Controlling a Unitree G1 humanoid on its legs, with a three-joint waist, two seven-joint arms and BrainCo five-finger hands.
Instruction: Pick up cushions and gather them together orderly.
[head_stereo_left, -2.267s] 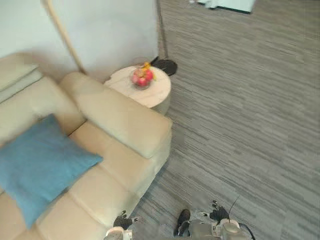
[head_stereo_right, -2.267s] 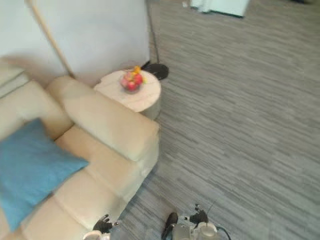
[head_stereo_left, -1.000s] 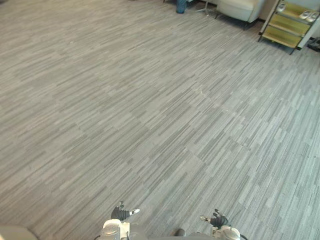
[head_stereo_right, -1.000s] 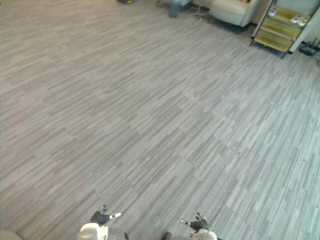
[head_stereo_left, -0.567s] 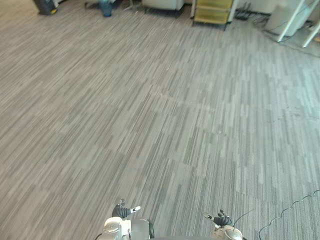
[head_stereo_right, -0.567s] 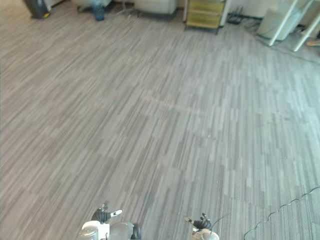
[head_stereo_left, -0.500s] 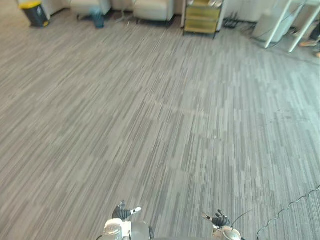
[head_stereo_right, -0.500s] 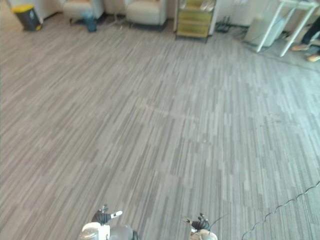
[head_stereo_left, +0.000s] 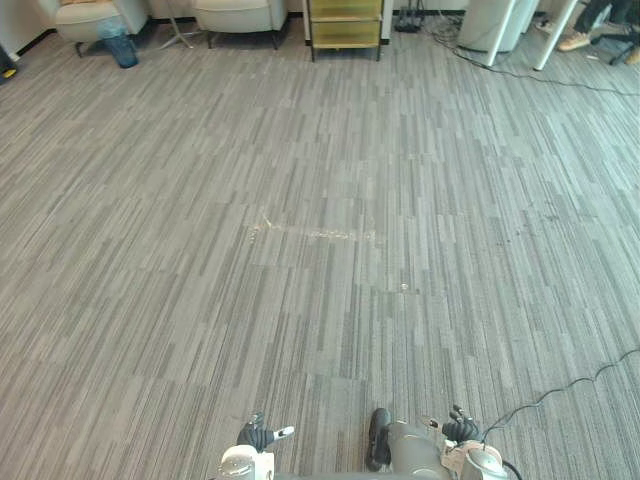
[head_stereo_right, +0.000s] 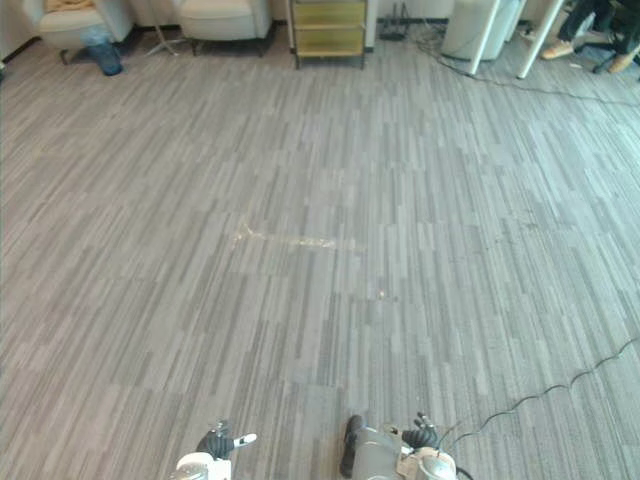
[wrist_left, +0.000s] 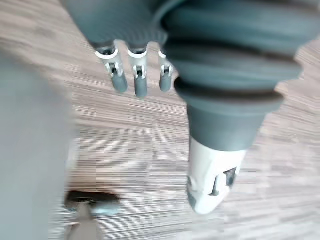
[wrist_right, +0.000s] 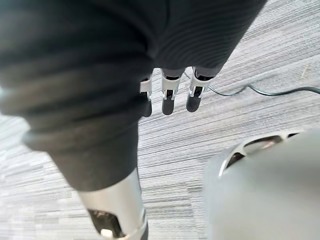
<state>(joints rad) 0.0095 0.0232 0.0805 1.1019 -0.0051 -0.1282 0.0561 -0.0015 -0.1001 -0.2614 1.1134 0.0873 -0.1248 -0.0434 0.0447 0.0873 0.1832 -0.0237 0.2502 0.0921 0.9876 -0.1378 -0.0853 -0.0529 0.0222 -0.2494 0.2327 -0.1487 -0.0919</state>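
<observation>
My left hand (head_stereo_left: 258, 436) hangs low at the bottom edge of the eye views, left of centre, over grey striped carpet (head_stereo_left: 320, 240). In its wrist view its fingers (wrist_left: 135, 82) point straight down and its thumb (wrist_left: 214, 175) stands apart, with nothing in them. My right hand (head_stereo_left: 458, 430) hangs at the bottom edge, right of centre. Its fingers (wrist_right: 169, 99) are straight too, the thumb (wrist_right: 120, 212) apart, and it holds nothing.
Open carpet stretches ahead. At the far end stand two pale armchairs (head_stereo_left: 238, 12), a blue bin (head_stereo_left: 121, 50), a yellow shelf unit (head_stereo_left: 345, 22) and white table legs (head_stereo_left: 492, 22) with cables. A person's shoes (head_stereo_left: 575, 40) show at the far right.
The camera has swung away from the beige sofa with the blue cushion, across open carpet, to the room's far end. Both hands stay low and empty.
</observation>
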